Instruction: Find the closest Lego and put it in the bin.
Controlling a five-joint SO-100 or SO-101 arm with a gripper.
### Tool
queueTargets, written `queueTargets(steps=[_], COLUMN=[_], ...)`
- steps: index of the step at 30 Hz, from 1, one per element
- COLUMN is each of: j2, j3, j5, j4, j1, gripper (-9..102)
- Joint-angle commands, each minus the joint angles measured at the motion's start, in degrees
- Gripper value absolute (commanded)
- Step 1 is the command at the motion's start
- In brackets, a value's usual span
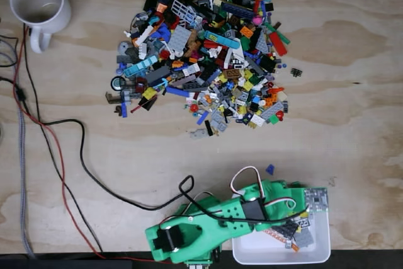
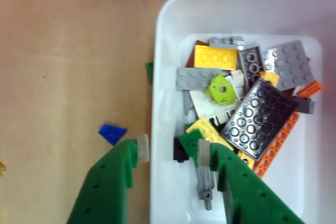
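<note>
Bin (image 1: 252,257): white tub at the tabletop's near edge, right of centre in the fixed view; holds assorted Lego plates (image 2: 257,119).
Claw (image 2: 172,150): green, jaws spread and gripping nothing, straddling the bin's left wall in the wrist view, one finger (image 2: 142,148) outside over the wood, the other inside over the bricks.
Small blue Lego piece (image 2: 112,133): on the wood just left of the outer finger.
Lego heap (image 1: 201,48): far edge, well apart from the claw.
White mug (image 1: 39,4): far left corner
</note>
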Motion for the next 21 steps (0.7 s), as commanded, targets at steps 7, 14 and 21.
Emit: queueTargets(steps=[7,14,21], j2=[-13.36,-15.64,-19.34], j3=[-11.69,-7.73,-7.38], j5=[4.31,12.04,17.14], j4=[0.00,-1.67,-4.48], j1=[-32.43,-52.56,-62.75], gripper=[8,9,8])
